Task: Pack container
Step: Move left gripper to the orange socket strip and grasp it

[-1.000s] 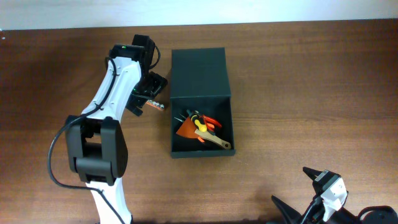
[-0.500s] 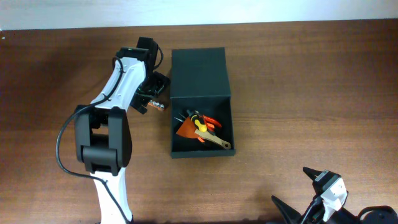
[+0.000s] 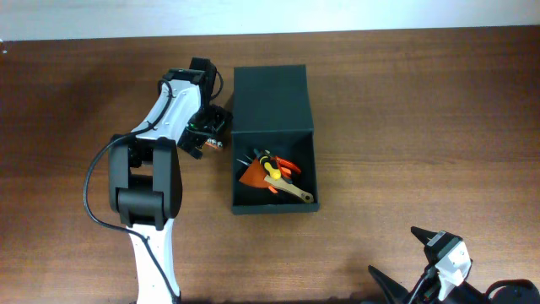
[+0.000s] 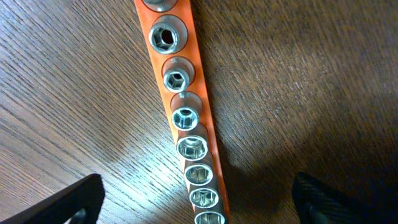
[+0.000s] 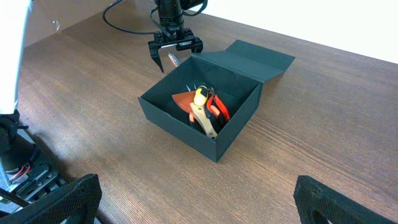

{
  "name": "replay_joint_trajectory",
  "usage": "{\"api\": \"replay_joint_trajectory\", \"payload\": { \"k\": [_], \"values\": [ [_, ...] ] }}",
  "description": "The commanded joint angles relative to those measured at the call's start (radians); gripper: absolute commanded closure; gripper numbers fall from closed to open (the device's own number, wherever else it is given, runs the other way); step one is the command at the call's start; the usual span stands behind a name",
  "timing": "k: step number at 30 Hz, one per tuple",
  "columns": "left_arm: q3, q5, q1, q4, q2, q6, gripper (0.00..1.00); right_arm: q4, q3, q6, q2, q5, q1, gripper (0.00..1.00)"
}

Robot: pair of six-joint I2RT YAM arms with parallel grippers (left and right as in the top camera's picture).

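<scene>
The container (image 3: 309,179) is a dark green-black box at the table's middle, its flap lid (image 3: 270,99) open and lying back. Inside lie an orange-brown piece, a yellow-handled tool and red-handled pliers (image 3: 275,171); the box also shows in the right wrist view (image 5: 231,127). An orange rail of silver sockets (image 4: 186,124) (image 3: 213,143) lies on the wood just left of the box. My left gripper (image 4: 199,198) is open, its fingers either side of the rail and just above it. My right gripper (image 5: 196,196) is open and empty near the front right edge.
The table is brown wood (image 3: 405,118). The left arm (image 3: 164,110) reaches from the front left up to the box's left side. A black cable (image 3: 84,211) loops beside the arm. The right arm's base (image 3: 443,262) sits at the bottom right.
The left arm has swung a little towards the box and lowered over the socket rail. The right arm and the box have not moved.
</scene>
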Motion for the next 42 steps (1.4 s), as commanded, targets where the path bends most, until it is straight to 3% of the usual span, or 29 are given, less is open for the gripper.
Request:
{"api": "replay_joint_trajectory", "payload": {
  "k": [1, 11, 12, 15, 29, 42],
  "values": [
    [0.017, 0.018, 0.003, -0.004, 0.01, -0.006, 0.05, 0.003, -0.003, 0.002, -0.006, -0.006, 0.003, 0.01],
    [0.017, 0.047, 0.006, -0.036, 0.045, -0.005, 0.11, 0.003, -0.003, 0.002, -0.006, -0.006, 0.003, 0.01],
    [0.017, 0.051, 0.006, -0.036, 0.046, -0.005, 0.19, 0.003, -0.003, 0.002, -0.006, -0.006, 0.003, 0.01],
    [0.017, 0.051, 0.006, -0.036, 0.048, -0.005, 0.32, 0.003, -0.003, 0.002, -0.006, -0.006, 0.003, 0.01],
    [0.017, 0.051, 0.006, -0.036, 0.048, -0.005, 0.68, 0.003, -0.003, 0.002, -0.006, -0.006, 0.003, 0.01],
    [0.017, 0.051, 0.006, -0.036, 0.037, -0.002, 0.81, 0.003, -0.003, 0.002, -0.006, -0.006, 0.003, 0.01]
  ]
}}
